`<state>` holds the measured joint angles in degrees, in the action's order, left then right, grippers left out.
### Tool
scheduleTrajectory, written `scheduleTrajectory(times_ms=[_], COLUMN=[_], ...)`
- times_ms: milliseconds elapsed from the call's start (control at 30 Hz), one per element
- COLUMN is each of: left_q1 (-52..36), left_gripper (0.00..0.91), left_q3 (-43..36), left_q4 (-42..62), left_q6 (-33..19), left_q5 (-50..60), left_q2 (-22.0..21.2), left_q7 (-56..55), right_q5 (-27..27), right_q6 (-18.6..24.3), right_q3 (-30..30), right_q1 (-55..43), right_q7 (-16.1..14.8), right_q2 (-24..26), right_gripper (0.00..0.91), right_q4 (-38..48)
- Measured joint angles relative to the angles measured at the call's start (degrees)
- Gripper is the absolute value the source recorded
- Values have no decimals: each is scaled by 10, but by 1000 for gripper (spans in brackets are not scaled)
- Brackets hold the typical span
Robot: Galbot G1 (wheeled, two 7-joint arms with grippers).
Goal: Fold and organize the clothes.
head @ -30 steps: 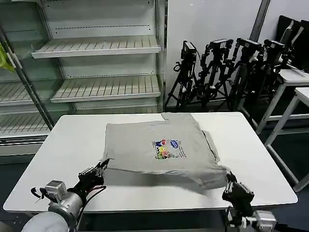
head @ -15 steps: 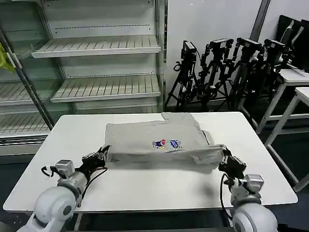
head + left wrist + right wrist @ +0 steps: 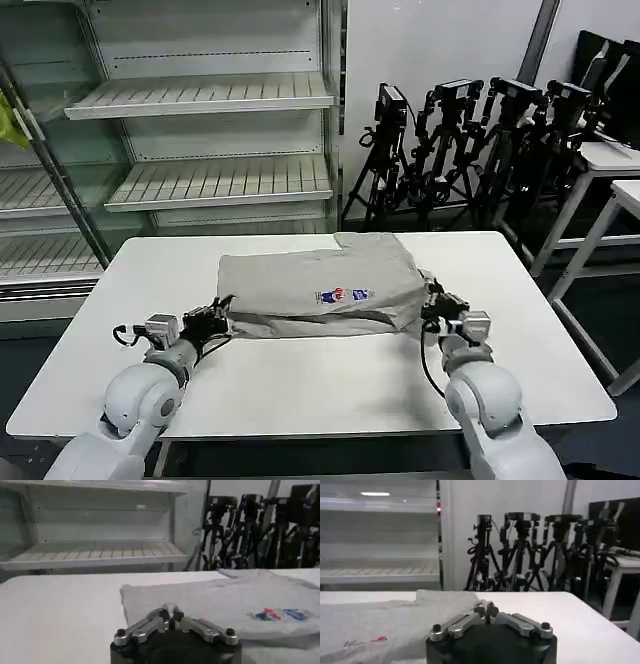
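A light grey short-sleeved shirt (image 3: 320, 275) lies on the white table (image 3: 300, 390), its near hem lifted and rolled back over itself. The small multicoloured chest print (image 3: 343, 296) shows just above the fold. My left gripper (image 3: 222, 305) is shut on the hem's left corner, my right gripper (image 3: 432, 300) shut on the right corner. In the left wrist view the gripper (image 3: 171, 614) pinches grey cloth, with the shirt (image 3: 225, 600) and print (image 3: 277, 614) beyond. In the right wrist view the gripper (image 3: 486, 609) holds cloth of the shirt (image 3: 380, 625).
White shelving (image 3: 200, 100) stands behind the table on the left. Black camera tripods (image 3: 470, 150) crowd the back right, and other white tables (image 3: 610, 190) stand at the right. Bare tabletop lies in front of the shirt and at both sides.
Both grippers have moved from the table's front edge toward the back, carrying the shirt's near hem up and over. The lower half now lies folded back near the print.
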<state>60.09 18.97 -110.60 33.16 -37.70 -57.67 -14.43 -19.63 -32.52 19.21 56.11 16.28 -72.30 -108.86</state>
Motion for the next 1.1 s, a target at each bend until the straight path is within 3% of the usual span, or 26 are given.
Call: scheduleTrajectory(times_ms=[167,200,233,267,300,333,700,1100], left_q1=[0,-2,-3,-4,-6,-8,1,58], left_gripper=[60,363,725,907,907,907,907,907], left_q3=[-5,-6,-7,-9,-10,-12,-4,21], left_q4=[10,13,16,18,20,22,16,-22], left_q6=[0,0,0,0,0,-1,-1,-2], left_q5=[8,9,9,10,10,10,2,-8], left_q2=[-3,-5,-6,-7,-8,-9,-11,-21], left_q7=[-6,-7,-8,-8,-8,-8,-9,-9], right_q5=[11,14,17,20,22,25,47,60], right_q6=[-1,-1,-1,-2,-3,-3,9,34], right_q3=[-16,-18,-22,-25,-28,-31,-39,-4], right_q1=[-28,-32,-37,-41,-44,-47,-49,24], right_q7=[-3,-4,-5,-6,-7,-8,-10,-17], right_q2=[-4,-5,-7,-9,-11,-13,-25,-17], right_gripper=[0,0,0,191,433,907,907,907], right_q4=[40,48,57,64,71,79,106,43])
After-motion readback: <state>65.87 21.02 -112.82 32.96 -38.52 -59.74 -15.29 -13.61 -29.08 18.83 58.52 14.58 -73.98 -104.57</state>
